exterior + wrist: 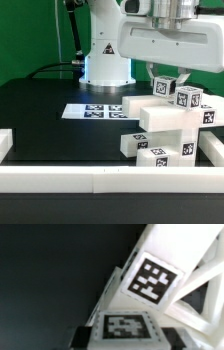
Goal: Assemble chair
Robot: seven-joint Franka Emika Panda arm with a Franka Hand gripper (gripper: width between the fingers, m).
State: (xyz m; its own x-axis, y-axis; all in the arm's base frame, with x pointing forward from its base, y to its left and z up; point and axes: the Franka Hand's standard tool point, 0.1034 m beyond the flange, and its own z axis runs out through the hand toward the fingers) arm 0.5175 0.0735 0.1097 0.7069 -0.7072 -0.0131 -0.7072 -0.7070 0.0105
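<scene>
The chair is a cluster of chunky white tagged parts (pixel 165 125) on the black table at the exterior view's right, with blocks stacked and a lower tagged block (pixel 150 150) in front. My gripper (pixel 168 80) hangs over the top of the cluster, shut on a white tagged chair part (pixel 165 90). In the wrist view this tagged part (pixel 125 328) sits between my dark fingers (pixel 88 336). Beyond it, a second tagged white piece (pixel 152 278) slants upward against the white frame pieces. The exterior view shows my fingers on the held part.
The marker board (pixel 95 110) lies flat in front of the robot base (pixel 105 65). White rails border the black table: front (pixel 100 181), the exterior view's left (pixel 5 142) and right (pixel 214 152).
</scene>
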